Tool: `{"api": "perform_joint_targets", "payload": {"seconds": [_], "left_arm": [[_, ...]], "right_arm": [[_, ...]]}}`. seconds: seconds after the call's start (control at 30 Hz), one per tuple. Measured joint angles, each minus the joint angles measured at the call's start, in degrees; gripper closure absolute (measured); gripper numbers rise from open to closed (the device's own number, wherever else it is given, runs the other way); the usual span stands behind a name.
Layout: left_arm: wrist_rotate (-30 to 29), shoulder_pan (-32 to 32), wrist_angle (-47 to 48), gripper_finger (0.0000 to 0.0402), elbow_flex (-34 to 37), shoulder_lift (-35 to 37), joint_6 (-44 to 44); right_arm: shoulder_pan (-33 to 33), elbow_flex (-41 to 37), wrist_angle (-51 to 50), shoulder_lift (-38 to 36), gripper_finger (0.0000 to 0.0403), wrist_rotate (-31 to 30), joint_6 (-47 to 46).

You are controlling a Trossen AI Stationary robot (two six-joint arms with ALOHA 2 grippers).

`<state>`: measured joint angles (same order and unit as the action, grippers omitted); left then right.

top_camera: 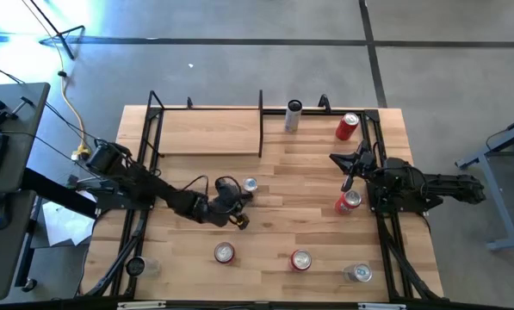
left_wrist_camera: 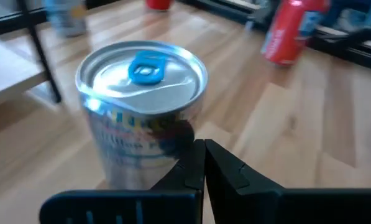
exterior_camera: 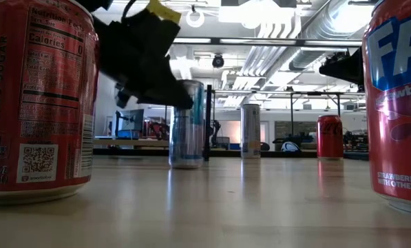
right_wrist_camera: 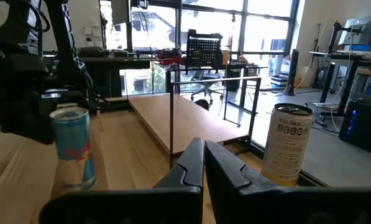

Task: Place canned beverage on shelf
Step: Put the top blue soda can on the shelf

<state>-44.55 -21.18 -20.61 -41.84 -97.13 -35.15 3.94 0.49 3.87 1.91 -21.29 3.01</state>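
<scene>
Step in hand, by the look of it: gripping the slim silver-and-blue aluminium can [left_wrist_camera: 141, 106] for its trip to the pale-wood shelf with thin black metal uprights [top_camera: 209, 129]. Not yet on the shelf: standing upright on the planked wooden tabletop [top_camera: 308, 224], off the shelf's open long edge and near that edge's right-hand end.

At the left gripper [left_wrist_camera: 204, 165]: fingers pressed together with nothing between them, tips just beside the can's wall rather than around it. Judged a missed grasp, so worth redoing instead of pushing on.

At the right gripper [right_wrist_camera: 204, 162]: fingers likewise together and empty, waiting well off the shelf's right end.

To do it well:
- Spread the left fingers wide before any approach.
- Back off from the can a little to avoid nudging it toward the shelf's upright.
- Line up so that one finger passes each side of the can's body, below the rim.
- Close only once the can sits centred between the pads; check for a firm, level hold.
- Lift straight up, clear of the shelf's edge and black frame, then carry across onto bare board.
- Set down upright, well inside the shelf's edges, and release gently.

Also to mind: a tall white can [top_camera: 293, 116] just beside the shelf's right end. Keep the carry path away from it.
</scene>
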Motion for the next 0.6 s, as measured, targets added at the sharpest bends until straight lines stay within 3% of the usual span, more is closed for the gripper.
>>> {"api": "perform_joint_targets", "payload": {"seconds": [0.27, 0.37, 0.43, 0.6], "left_arm": [[-11.4, -1.7, 22.3, 0.0401, 0.3, 10.9, -6.5], [-12.7, -1.3, 25.1, 0.0401, 3.1, 17.0, -6.8], [-10.1, -0.8, 22.1, 0.0401, 6.1, 21.1, -5.5], [5.5, -2.6, -3.3, 0.0401, 14.1, 23.4, 2.9]], "right_arm": [[0.0, 0.0, 0.0, 0.0, 0.0402, 0.0, 0.0], [0.0, 0.0, 0.0, 0.0, 0.0402, 0.0, 0.0], [0.0, 0.0, 0.0, 0.0, 0.0402, 0.0, 0.0], [0.0, 0.0, 0.0, 0.0, 0.0402, 0.0, 0.0]]}}
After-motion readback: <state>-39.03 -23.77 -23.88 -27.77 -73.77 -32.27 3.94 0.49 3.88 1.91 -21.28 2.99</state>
